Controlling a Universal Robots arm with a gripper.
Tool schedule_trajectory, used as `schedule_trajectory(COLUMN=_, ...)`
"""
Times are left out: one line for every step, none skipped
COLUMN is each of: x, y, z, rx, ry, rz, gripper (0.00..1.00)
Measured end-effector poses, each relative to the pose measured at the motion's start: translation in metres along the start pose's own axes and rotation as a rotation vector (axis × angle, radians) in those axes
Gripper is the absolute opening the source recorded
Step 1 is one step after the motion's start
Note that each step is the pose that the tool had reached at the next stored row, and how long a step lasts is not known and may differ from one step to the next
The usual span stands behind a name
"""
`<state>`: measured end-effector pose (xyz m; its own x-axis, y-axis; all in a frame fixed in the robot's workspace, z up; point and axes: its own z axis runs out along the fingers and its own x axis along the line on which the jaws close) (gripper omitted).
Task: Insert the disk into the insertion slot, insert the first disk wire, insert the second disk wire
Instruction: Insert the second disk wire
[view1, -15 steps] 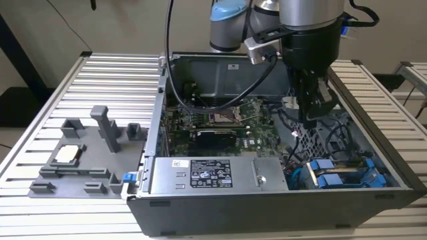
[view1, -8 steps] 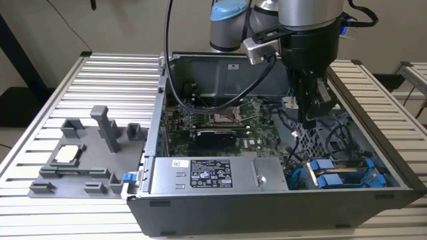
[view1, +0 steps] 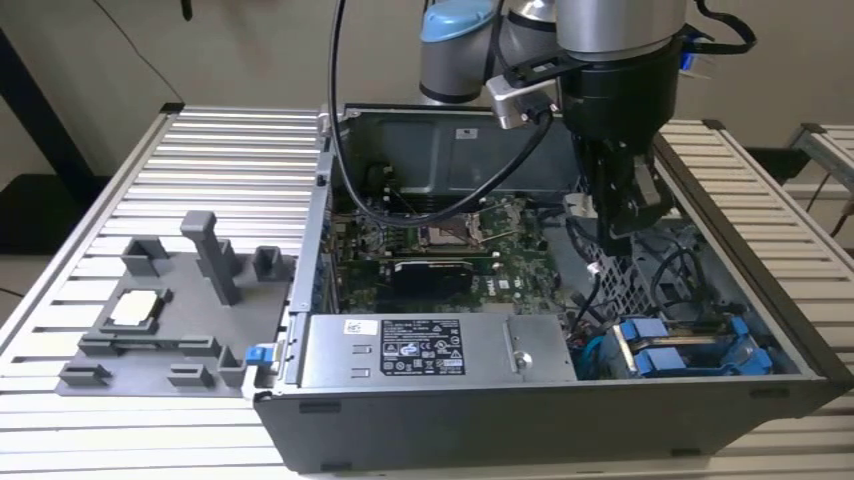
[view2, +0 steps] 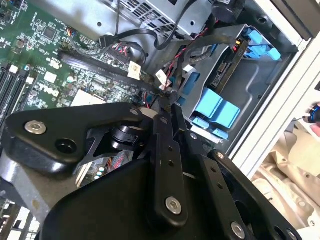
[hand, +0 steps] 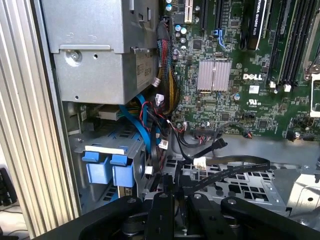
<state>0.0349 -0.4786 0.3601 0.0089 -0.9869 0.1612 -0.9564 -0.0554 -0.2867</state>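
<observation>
While your gripper (hand: 172, 186) keeps its jaws pinched narrow on what looks like a black wire (hand: 225, 172), the disk (view1: 671, 352) already sits in the insertion slot (view1: 747, 350), toward the surface's edge at the exterior view's right. I judge the wiring unfinished.

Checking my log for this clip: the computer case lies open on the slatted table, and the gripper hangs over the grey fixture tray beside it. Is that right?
Not quite. The exterior view shows the gripper hanging inside the open computer case, above the perforated cage; the grey fixture tray lies apart at the exterior view's left.
</observation>
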Motion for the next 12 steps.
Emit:
schedule_trajectory(x=0.0, y=0.0, z=0.0, rx=0.0, ry=0.0001, rz=0.0, gripper=0.18)
schedule_trajectory(x=0.0, y=0.0, z=0.0, rx=0.0, ry=0.0, rz=0.0, gripper=0.18)
schedule_trajectory(x=0.0, y=0.0, z=0.0, rx=0.0, ry=0.0, rz=0.0, gripper=0.18)
schedule_trajectory(x=0.0, y=0.0, z=0.0, rx=0.0, ry=0.0, rz=0.0, gripper=0.18)
schedule_trajectory(x=0.0, y=0.0001, z=0.0, rx=0.0, ry=0.0001, rz=0.0, gripper=0.18)
schedule_trajectory(x=0.0, y=0.0003, z=0.0, rx=0.0, ry=0.0001, rz=0.0, gripper=0.18)
schedule_trajectory(x=0.0, y=0.0003, z=0.0, rx=0.0, ry=0.0, rz=0.0, gripper=0.18)
schedule_trajectory(x=0.0, y=0.0003, z=0.0, rx=0.0, ry=0.0001, rz=0.0, gripper=0.18)
schedule_trajectory(x=0.0, y=0.0003, z=0.0, rx=0.0, ry=0.0001, rz=0.0, gripper=0.18)
schedule_trajectory(x=0.0, y=0.0003, z=0.0, rx=0.0, ry=0.0001, rz=0.0, gripper=0.18)
schedule_trajectory(x=0.0, y=0.0003, z=0.0, rx=0.0, ry=0.0001, rz=0.0, gripper=0.18)
schedule_trajectory(x=0.0, y=0.0003, z=0.0, rx=0.0, ry=0.0001, rz=0.0, gripper=0.18)
